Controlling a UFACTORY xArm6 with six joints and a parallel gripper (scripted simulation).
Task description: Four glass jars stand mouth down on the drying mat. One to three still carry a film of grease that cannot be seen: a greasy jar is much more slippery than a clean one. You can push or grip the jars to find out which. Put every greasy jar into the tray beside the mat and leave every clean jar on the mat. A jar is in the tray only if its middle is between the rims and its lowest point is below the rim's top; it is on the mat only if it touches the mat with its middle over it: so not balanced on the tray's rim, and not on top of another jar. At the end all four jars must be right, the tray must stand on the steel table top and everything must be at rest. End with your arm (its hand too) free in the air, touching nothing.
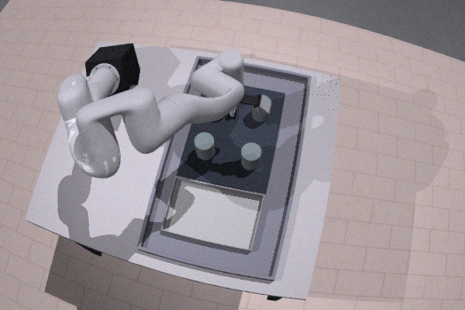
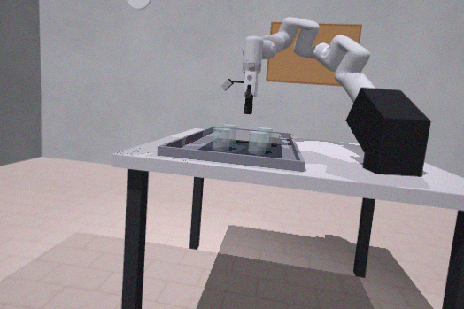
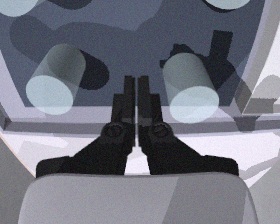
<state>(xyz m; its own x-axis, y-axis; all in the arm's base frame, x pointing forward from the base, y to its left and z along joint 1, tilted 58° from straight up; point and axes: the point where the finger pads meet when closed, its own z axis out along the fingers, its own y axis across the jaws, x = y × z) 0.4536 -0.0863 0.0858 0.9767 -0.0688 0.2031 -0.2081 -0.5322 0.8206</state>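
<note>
Four glass jars stand mouth down on the dark drying mat (image 1: 235, 138). In the overhead view I see three of them: one at the front left (image 1: 204, 146), one at the front right (image 1: 251, 155) and one at the back right (image 1: 261, 111); the arm hides the fourth. My gripper (image 2: 248, 110) is shut and empty, well above the mat's back part, between the two near jars in the wrist view (image 3: 136, 84). The pale tray (image 1: 215, 215) beside the mat holds nothing.
Mat and tray lie inside a low grey rimmed frame (image 1: 288, 173) on the table. The black base box (image 1: 114, 64) stands at the table's back left corner. The arm's links hang over the mat's back left part.
</note>
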